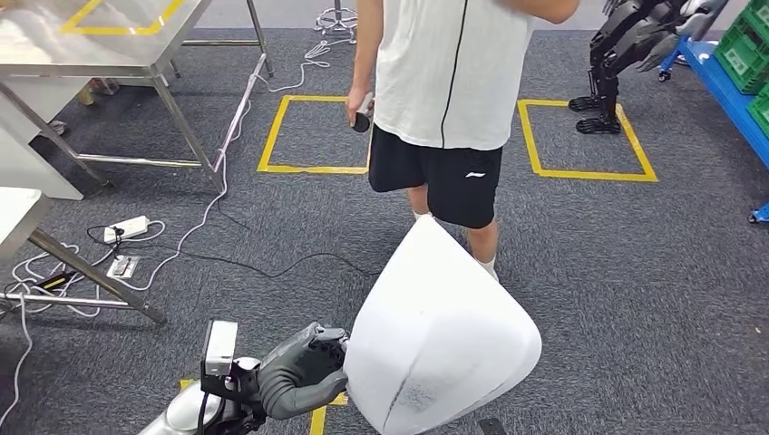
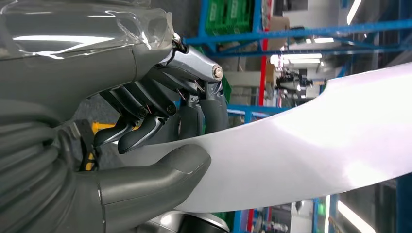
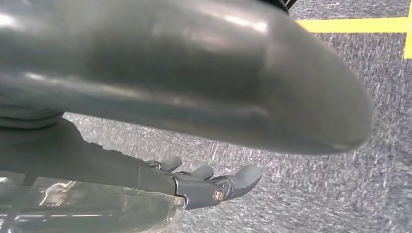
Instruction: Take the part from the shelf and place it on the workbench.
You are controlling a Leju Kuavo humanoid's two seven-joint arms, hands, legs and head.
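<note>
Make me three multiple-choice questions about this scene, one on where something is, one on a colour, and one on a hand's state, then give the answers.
1. Where does the person stand?
A. On the grey carpet ahead of the robot
B. On the steel table
C. Behind the blue rack

2. What colour is the part?
A. Green
B. White
C. Yellow

3. What is the left hand doing?
A. Hanging with nothing in it
B. Gripping the part's edge
C. Pressing a cable

Answers: 1 A, legs rise from the carpet; 2 B, its shell is plain white; 3 B, thumb and fingers clamp its edge.
</note>
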